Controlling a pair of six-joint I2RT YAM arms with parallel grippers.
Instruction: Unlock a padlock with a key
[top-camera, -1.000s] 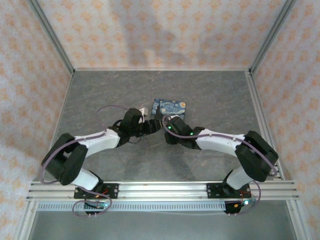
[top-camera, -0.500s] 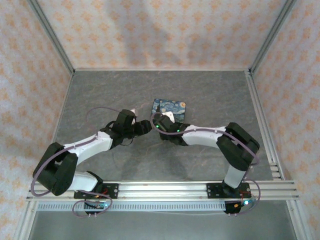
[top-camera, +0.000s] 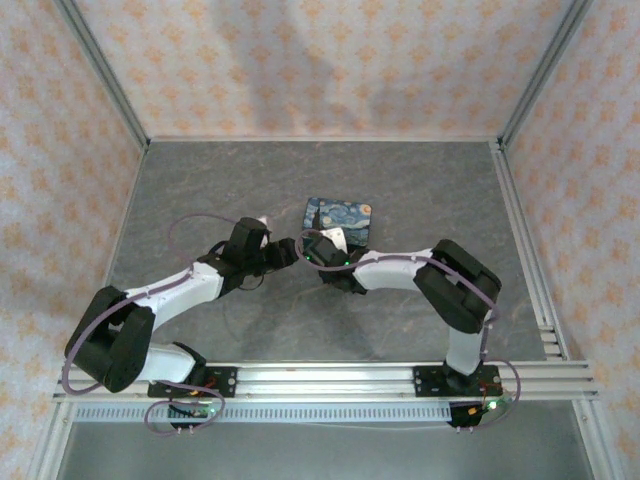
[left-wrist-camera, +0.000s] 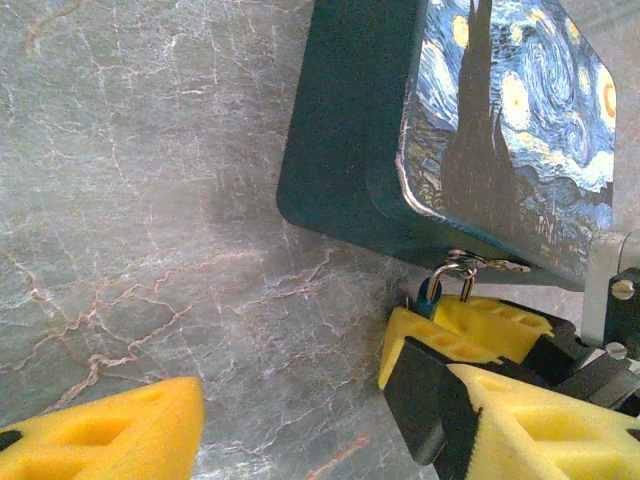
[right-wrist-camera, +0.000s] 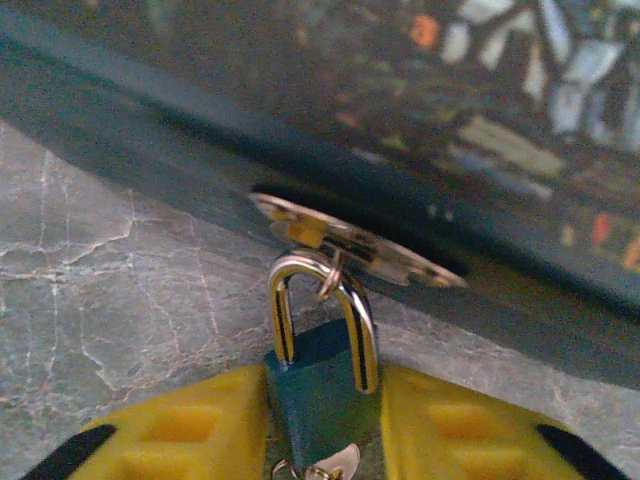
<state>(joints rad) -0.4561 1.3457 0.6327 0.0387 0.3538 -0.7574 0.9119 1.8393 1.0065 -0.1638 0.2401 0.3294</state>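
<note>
The padlock (right-wrist-camera: 318, 395) is a tiny teal-blue block with a silver shackle (right-wrist-camera: 352, 300). The shackle hangs through the hasp (right-wrist-camera: 350, 240) on the side of the starry-night tin (top-camera: 345, 212). My right gripper (right-wrist-camera: 320, 435) is shut on the padlock's body, with yellow pads (right-wrist-camera: 180, 435) on both sides. A silver key (right-wrist-camera: 335, 465) with a ring shows at the padlock's lower end. In the left wrist view the padlock (left-wrist-camera: 430, 296) sits between the right gripper's fingers (left-wrist-camera: 500, 322). My left gripper (left-wrist-camera: 320, 430) stands open just left of it over bare stone floor, and in the top view this left gripper (top-camera: 287, 250) faces the right gripper (top-camera: 316, 248).
The tin (left-wrist-camera: 500, 120) lies flat on the grey marbled floor (top-camera: 300, 180), mid-table. Patterned walls and metal posts (top-camera: 105, 75) enclose the cell. A rail (top-camera: 320, 378) runs along the near edge by the arm bases.
The right arm folded its elbow inward and its gripper shifted left toward the tin's near-left corner. The left gripper drew back slightly to the left. Little moved in the last half second.
</note>
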